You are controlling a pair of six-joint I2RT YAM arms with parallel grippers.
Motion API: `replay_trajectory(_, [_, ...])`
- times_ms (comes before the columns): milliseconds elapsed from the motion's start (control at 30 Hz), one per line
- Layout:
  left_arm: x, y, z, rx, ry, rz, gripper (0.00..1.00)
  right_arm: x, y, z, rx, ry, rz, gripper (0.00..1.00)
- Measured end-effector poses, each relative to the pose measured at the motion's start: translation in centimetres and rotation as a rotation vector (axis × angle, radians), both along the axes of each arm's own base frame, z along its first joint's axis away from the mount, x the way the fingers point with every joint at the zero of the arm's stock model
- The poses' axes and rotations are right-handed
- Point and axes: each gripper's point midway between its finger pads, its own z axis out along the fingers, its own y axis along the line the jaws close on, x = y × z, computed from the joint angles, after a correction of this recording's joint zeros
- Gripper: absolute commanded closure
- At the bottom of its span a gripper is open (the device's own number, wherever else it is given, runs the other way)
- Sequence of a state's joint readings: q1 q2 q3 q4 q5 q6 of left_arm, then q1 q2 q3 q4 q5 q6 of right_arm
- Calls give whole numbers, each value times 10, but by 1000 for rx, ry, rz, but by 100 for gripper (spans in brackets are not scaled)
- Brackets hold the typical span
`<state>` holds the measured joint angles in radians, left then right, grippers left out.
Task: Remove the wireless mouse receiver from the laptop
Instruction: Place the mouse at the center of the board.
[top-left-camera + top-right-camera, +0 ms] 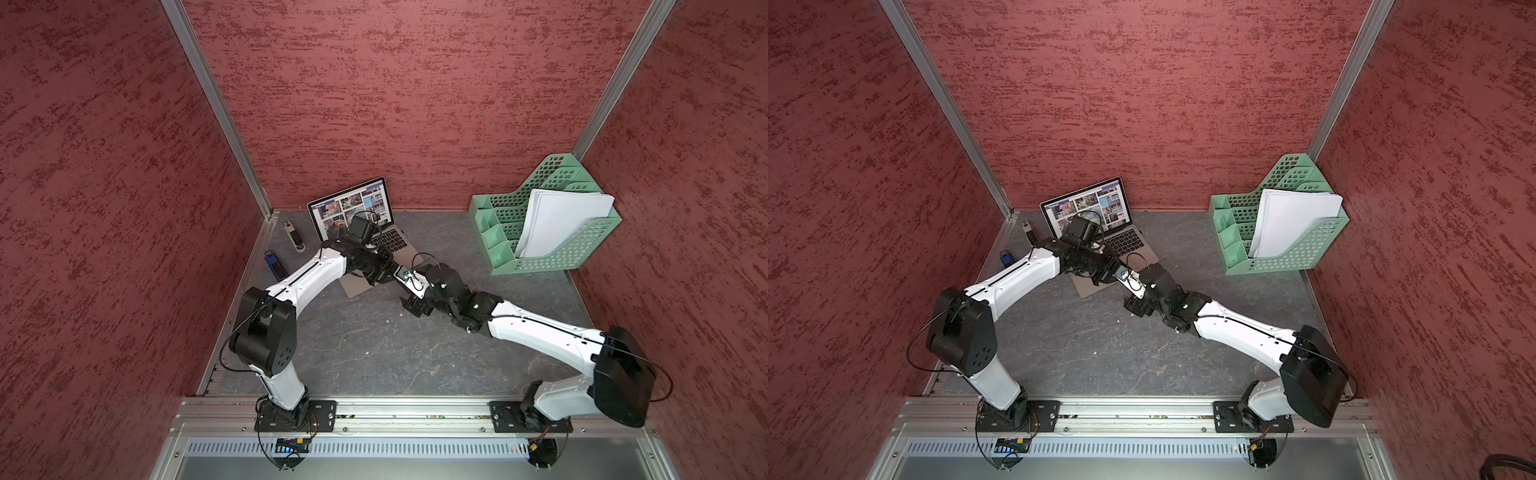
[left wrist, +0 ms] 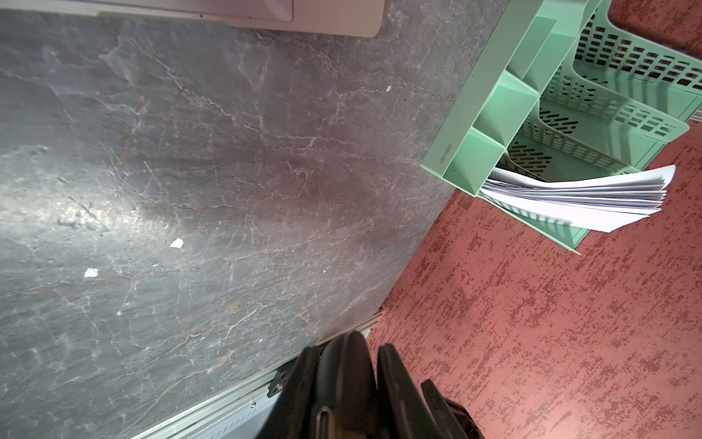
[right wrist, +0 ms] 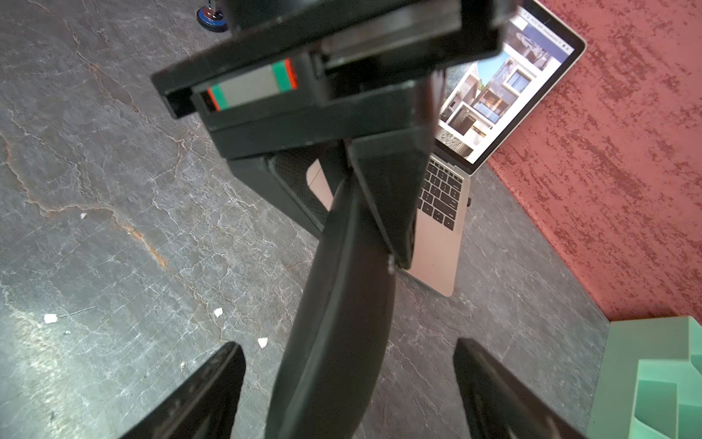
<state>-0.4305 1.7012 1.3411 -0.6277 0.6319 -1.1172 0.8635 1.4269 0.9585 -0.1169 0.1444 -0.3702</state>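
Because the wireless mouse receiver (image 3: 470, 201) is tiny, the right gripper (image 3: 346, 344), now wide apart, should pinch only it at the laptop's (image 3: 437, 247) side and pull straight.

We find the red walls (image 1: 83, 208) evenly and softly lit in both top views, the corner posts (image 1: 219, 104) splaying toward the frame edges. Just ahead of the right gripper (image 3: 345, 346), the left arm's black body (image 3: 304, 125) blurs, glare whitening the tabletop (image 3: 34, 342) at the view's lower left.
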Motion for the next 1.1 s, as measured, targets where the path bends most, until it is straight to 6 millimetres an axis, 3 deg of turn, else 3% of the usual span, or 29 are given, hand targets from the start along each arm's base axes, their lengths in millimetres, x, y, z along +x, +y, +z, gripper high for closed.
replay_trajectory(133, [-1,-1,1,-8,9,-2,82,4,0,-6,-17,-6,-16,32])
replay_trajectory(367, [-3,-3,2,-23,22,-5,82,9,-2,-3,-25,-35,-38,35])
replay_trajectory(533, [-5,-5,4,-39,35,-13,82,10,-2,-1,-33,-55,-42,43])
replay_trajectory(967, [-9,-3,4,-44,121,-44,82,10,0,3,-52,-91,-34,44])
replay_trajectory(1100, [-11,-2,5,-50,136,-44,82,8,2,3,-56,-96,-23,53])
